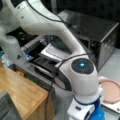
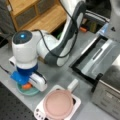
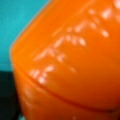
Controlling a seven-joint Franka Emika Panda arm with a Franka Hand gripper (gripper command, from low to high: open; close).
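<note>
Hand [image 2: 27,84], grip state untellable, sits directly over orange object [image 2: 26,86] on teal plate [image 2: 31,92].

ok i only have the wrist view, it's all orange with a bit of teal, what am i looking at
Observer: An orange object lying in a teal dish; the gripper is right down over it in a front view.
Operator: where's that dish sitting
Observer: On the grey table, near a front view's bottom left corner.
Operator: anything next to it
Observer: A pink pan on a white electric cooker, to the dish's right in that view.
Operator: anything else on the table
Observer: A metal oven with its door open, farther to the right.
</note>
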